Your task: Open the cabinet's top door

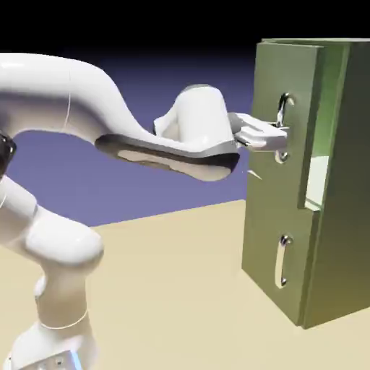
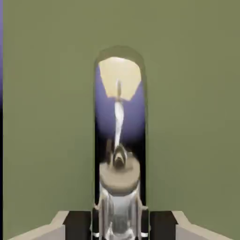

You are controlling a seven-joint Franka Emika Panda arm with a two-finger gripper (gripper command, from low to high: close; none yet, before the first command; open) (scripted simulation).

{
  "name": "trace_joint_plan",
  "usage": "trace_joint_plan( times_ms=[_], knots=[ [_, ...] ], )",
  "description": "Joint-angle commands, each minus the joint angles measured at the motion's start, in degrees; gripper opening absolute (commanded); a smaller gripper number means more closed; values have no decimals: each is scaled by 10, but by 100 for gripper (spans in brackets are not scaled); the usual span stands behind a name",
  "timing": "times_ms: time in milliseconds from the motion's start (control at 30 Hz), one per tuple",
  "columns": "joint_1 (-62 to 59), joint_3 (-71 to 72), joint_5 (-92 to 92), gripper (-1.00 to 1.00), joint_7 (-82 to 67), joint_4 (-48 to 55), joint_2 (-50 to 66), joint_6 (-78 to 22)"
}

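1. The pale tabletop lay under the cabinet.
2. The white arm reached in from the cabinet's front side, its wrist near the upper front.
3. The top door formed the cabinet's upper front, ajar, pale interior showing along its edge.
4. The lower door sat below it, with a similar handle.
5. The gripper pinched the long handle on the cabinet's upper front, hiding its middle.
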Motion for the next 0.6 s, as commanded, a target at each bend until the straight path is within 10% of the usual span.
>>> trace_joint_plan(
  times_ms=[0, 567],
  knots=[
    [-18, 20, 25, -100, -13, -13, -5, -11],
    [-141, 326, 449, -100, -190, -162, -102, -294]
  ],
)
